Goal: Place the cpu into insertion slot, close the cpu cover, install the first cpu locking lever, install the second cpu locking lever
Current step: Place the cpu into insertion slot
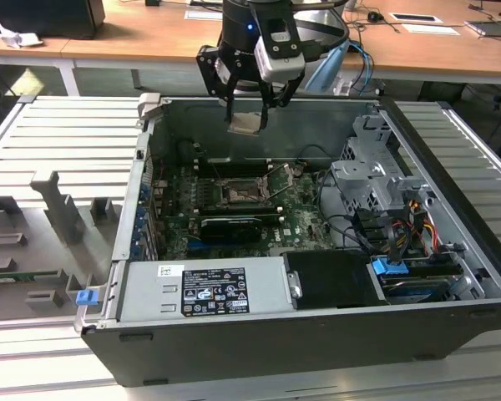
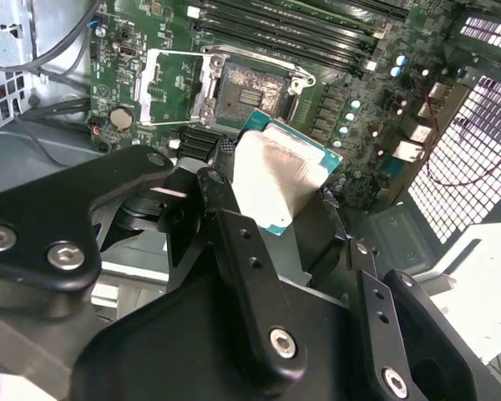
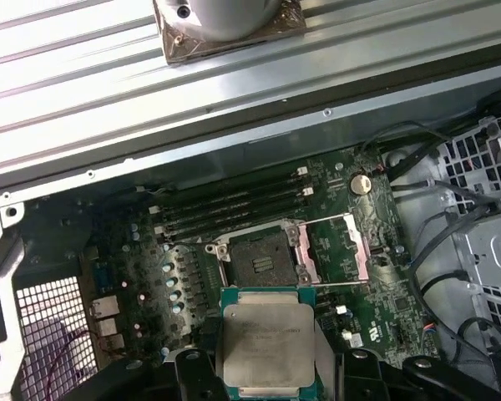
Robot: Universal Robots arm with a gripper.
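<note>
Here's the chip [image 3: 263,347], silvery face up with a green edge showing, pinched between the dark fingers [image 3: 192,376] of the gripper [image 3: 270,368]. Take the socket [image 3: 259,259] as the middle of the clock and the memory slots [image 3: 234,200] as twelve. The chip hangs at six, nearer the camera than the board and not yet in the socket. The socket lies open, dark inside. Its cover [image 3: 334,251] is swung open at three o'clock, with green board showing through the window. A coin battery [image 3: 361,184] sits near two. Black cables [image 3: 451,242] loop further out at three. A mesh grille [image 3: 46,326] sits at eight, and the case wall [image 3: 234,117] runs beyond twelve.
</note>
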